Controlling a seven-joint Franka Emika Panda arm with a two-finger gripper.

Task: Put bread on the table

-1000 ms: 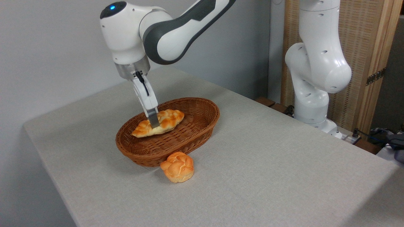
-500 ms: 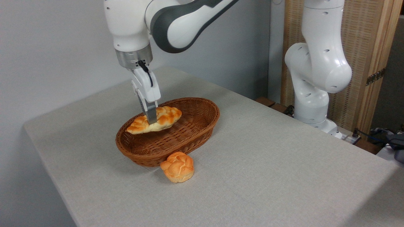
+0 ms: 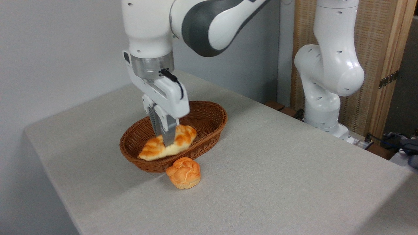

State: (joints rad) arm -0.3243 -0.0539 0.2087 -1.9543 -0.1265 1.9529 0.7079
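A robot arm's gripper [image 3: 167, 139] clamps the braided bread [image 3: 169, 143] around its middle, holding the loaf over the near side of a brown wicker basket [image 3: 209, 125] on the beige worktop [image 3: 277, 169]. The loaf tilts, its left end lower, just behind the basket's near rim. A small round bun [image 3: 184, 172] sits on the worktop just beside the basket.
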